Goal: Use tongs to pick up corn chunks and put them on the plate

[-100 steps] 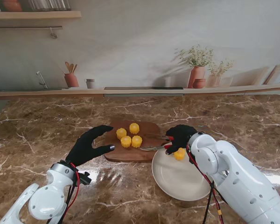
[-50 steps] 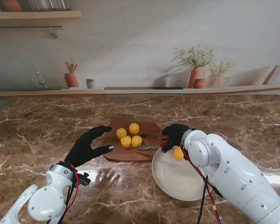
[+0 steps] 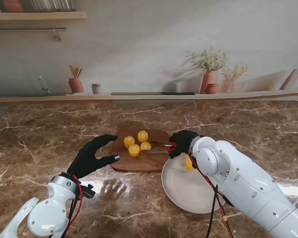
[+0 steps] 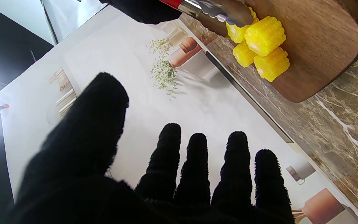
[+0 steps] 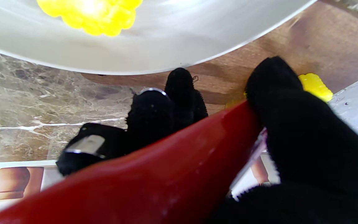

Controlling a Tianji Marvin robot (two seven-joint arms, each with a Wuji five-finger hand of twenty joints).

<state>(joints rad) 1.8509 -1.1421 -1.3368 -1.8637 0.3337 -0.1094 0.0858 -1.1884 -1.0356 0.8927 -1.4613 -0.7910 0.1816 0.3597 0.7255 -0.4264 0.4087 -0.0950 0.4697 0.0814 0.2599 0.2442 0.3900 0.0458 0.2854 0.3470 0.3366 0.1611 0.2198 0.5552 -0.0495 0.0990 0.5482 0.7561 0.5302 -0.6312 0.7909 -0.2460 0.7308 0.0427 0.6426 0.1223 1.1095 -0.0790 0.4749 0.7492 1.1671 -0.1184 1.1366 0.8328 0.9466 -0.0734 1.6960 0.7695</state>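
the left robot hand (image 3: 93, 156) hovers over bare marble table (image 3: 39, 144), fingers spread and holding nothing, its thumb tip just short of the left edge of the cutting board (image 3: 139, 161). wide open table stretches to its left and nearer to me. on the board four corn chunks (image 3: 137, 142) sit clustered toward the far side, leaving the nearer half of the wood free. the metal tips of the tongs (image 3: 156, 147) reach in from the right and meet the rightmost chunk of the cluster. the right robot hand (image 3: 181, 143) is clamped on the red handle of the tongs, over the board's right edge. just nearer to me, the plate (image 3: 181, 191) touches or overlaps the board's right corner; one corn chunk (image 3: 189, 163) lies near the plate's far rim, partly hidden by the right arm. the rest of the plate is bare.
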